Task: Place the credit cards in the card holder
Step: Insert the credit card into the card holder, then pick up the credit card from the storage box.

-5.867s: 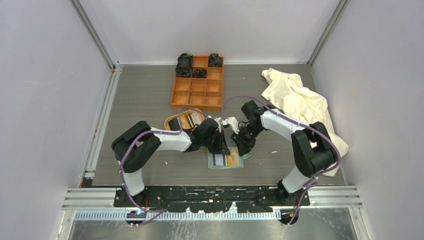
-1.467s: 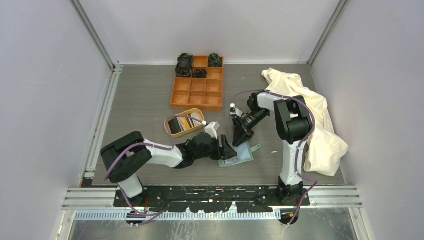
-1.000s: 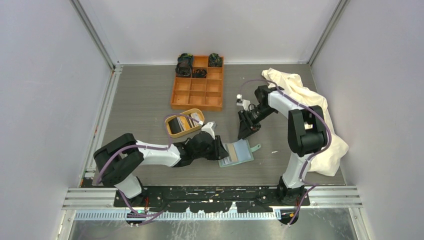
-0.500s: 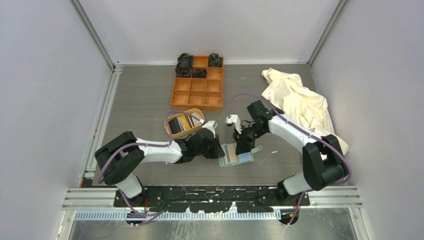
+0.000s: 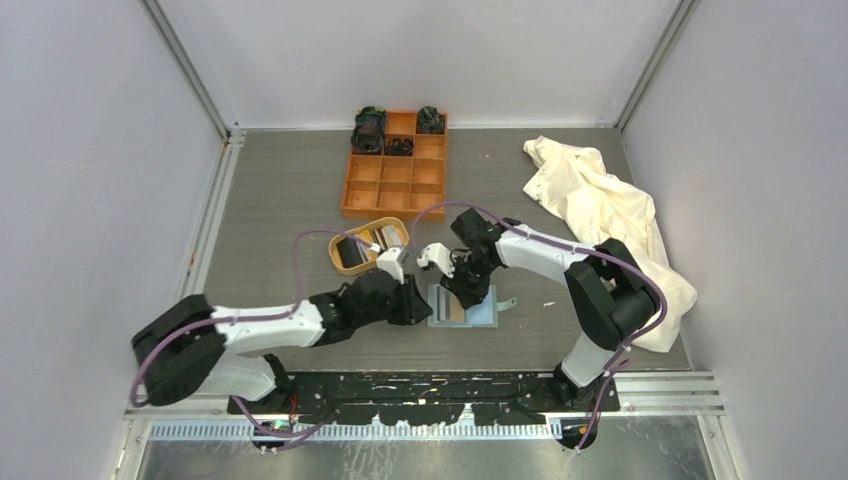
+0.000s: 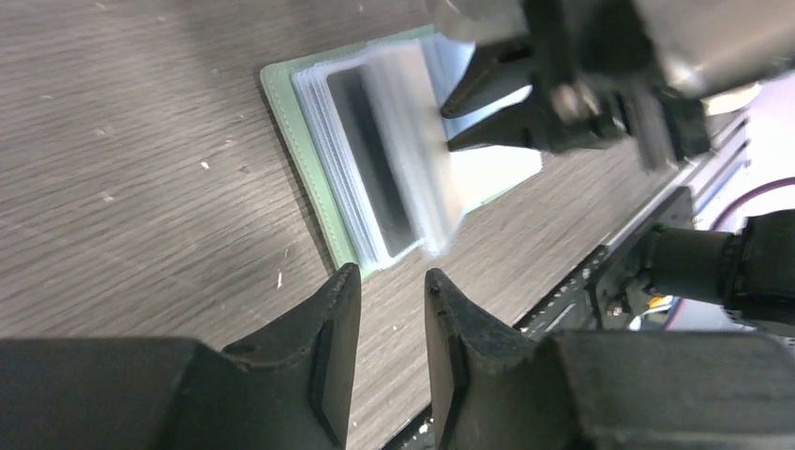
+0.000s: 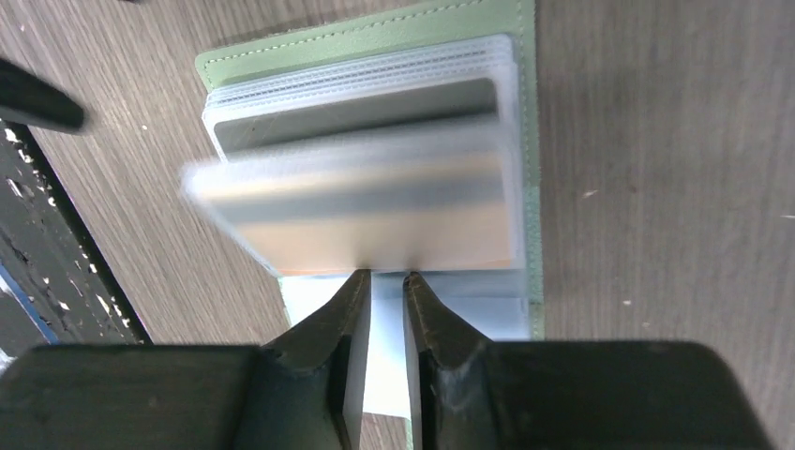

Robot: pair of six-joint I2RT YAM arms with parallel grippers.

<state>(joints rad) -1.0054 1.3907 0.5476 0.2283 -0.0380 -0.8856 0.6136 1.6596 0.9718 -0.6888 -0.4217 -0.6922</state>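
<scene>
**A:** Near the front edge of the table [image 5: 300,190], at six o'clock from the orange box [image 5: 395,170]: the card holder [image 5: 481,312], lying open, pockets up. At its nine o'clock, the left gripper [image 6: 391,277], fingers slightly apart, nothing between them. At its twelve o'clock, the right gripper [image 7: 383,276], fingers almost together, tips at the edge of a lifted clear pocket [image 7: 225,211] with a tan card [image 7: 394,239] inside.

**B:** Clamped on that pocket, or only touching?

**A:** Cannot tell; too blurred. Looks like only touching, judging by the gap between the fingers.

**B:** So, the worry?

**A:** Pulling too hard. Might drag the whole holder along, with nothing pinning it down. Might also slip off the slick plastic and let the pocket flop shut.

**B:** And the loose credit cards [image 5: 372,240]?

**A:** At ten o'clock from the holder, in the wooden tray [image 5: 336,256], close beside the left gripper. Hard to slide one in without the pocket mouth held open. Risk of jamming a card against the stack's edge, or between two pockets instead of inside one.

**B:** Anything on the left side?

**A:** Close quarters. Could knock the right fingers when reaching across.
</scene>
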